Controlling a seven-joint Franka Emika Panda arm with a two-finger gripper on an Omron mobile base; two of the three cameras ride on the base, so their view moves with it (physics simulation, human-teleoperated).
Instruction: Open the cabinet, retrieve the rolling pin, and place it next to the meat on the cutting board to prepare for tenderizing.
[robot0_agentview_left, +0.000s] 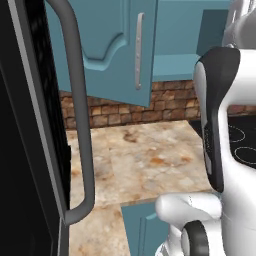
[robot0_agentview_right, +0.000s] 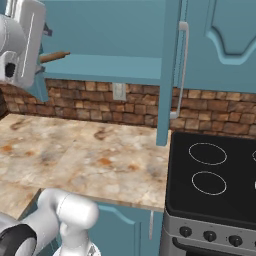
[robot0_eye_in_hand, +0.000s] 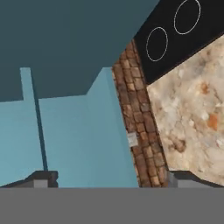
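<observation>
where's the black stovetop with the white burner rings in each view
Left base view: the black stovetop with white burner rings sits at the right edge, mostly hidden behind the white arm.
Right base view: lower right, right of the marbled beige counter.
Hand view: top right corner, tilted.
Shared landmark: the brown brick backsplash behind the counter, which all three views show.

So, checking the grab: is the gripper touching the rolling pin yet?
Apart. In the hand view the gripper is open with nothing between its tips; the right base view shows the rolling pin lying on the cabinet shelf.
</observation>
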